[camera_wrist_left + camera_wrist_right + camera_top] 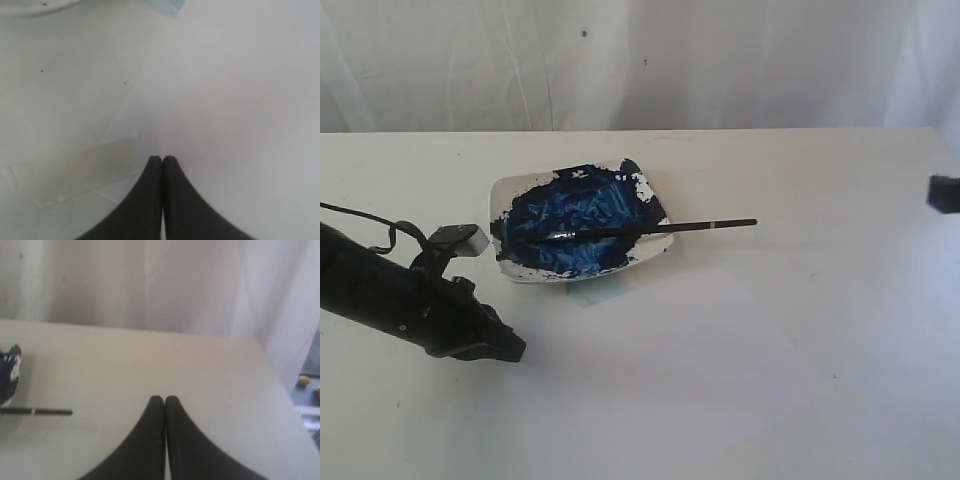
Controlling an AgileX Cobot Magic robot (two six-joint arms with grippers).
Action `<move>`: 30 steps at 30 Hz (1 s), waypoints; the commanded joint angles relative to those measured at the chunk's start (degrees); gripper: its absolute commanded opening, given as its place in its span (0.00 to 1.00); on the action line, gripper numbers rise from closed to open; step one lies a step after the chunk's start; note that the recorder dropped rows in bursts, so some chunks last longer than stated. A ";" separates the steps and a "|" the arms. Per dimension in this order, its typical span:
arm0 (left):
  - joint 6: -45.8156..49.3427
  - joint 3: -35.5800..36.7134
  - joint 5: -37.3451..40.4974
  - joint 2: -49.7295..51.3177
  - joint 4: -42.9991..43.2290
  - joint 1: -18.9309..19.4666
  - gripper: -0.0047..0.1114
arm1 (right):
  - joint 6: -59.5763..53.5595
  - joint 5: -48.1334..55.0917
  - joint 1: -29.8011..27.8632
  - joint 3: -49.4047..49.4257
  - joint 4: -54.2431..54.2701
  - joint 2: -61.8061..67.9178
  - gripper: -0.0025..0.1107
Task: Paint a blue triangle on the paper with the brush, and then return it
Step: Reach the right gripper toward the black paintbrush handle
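The brush [655, 228] lies across the white paint dish [510, 195], its tip in the dark-blue paint and its handle sticking out to the right; nothing holds it. The paper [710, 345] lies flat in front of the dish. No blue triangle is in view. My left gripper [508, 348] is shut and empty, low at the paper's left edge, in front of and left of the dish. The left wrist view shows its closed tips [162, 158] over the paper [240, 100]. My right gripper [164, 399] is shut and empty, well right of the brush handle [40, 411].
A pale-blue smear [605, 293] marks the paper's edge next to the dish. Clear tape [75, 175] sits on the table by the paper's corner. A white curtain [640, 60] hangs behind the table. The table's right edge [280, 385] is near my right gripper.
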 commanded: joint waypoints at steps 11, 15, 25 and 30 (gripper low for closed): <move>0.19 0.31 2.02 -0.20 -0.35 -0.33 0.04 | -0.96 23.12 16.87 -12.21 -1.67 24.59 0.02; 0.19 0.31 2.02 -0.20 -0.35 -0.33 0.04 | -13.81 22.60 17.32 -16.33 16.01 26.27 0.02; 0.19 0.31 2.29 -0.20 -0.35 -0.33 0.04 | -79.63 34.00 17.21 -26.16 91.59 31.17 0.02; 0.19 0.31 2.29 -0.20 -0.35 -0.33 0.04 | -83.90 33.57 14.53 -26.16 105.96 38.14 0.02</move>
